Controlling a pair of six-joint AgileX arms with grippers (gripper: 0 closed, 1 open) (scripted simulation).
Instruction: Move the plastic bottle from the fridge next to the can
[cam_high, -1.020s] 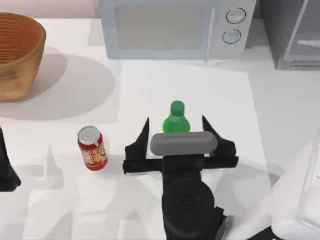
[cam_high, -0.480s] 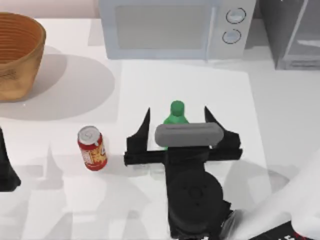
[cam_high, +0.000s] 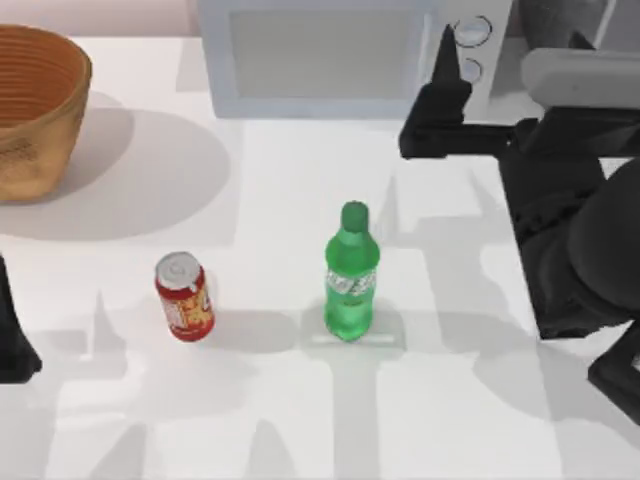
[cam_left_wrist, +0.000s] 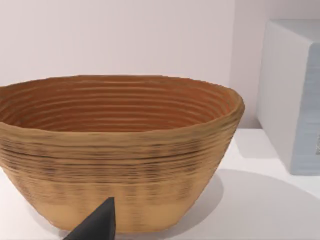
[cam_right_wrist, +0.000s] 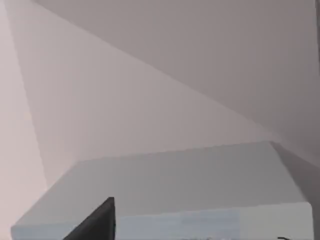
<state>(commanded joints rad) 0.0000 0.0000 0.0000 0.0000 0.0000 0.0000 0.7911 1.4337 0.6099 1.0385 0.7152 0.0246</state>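
The plastic bottle (cam_high: 350, 275), green with a pale label band, stands upright on the table's middle with nothing holding it. The red can (cam_high: 184, 296) stands upright to its left, a clear gap between them. My right gripper (cam_high: 540, 50) is open and empty. It hangs high over the back right, in front of the microwave's knobs, well away from the bottle. One of its fingers (cam_right_wrist: 97, 222) shows in the right wrist view against the microwave's top. The grey fridge (cam_high: 548, 22) sits at the back right corner, partly behind that arm.
A white microwave (cam_high: 330, 55) stands along the back edge. A woven basket (cam_high: 35, 110) (cam_left_wrist: 117, 150) sits at the back left. My left arm (cam_high: 12, 335) is parked at the left edge, one dark finger (cam_left_wrist: 97, 225) showing before the basket.
My right gripper has drawn off the bottle, risen and swung to the back right. The bottle stays standing where it was; the can and the left arm have not moved.
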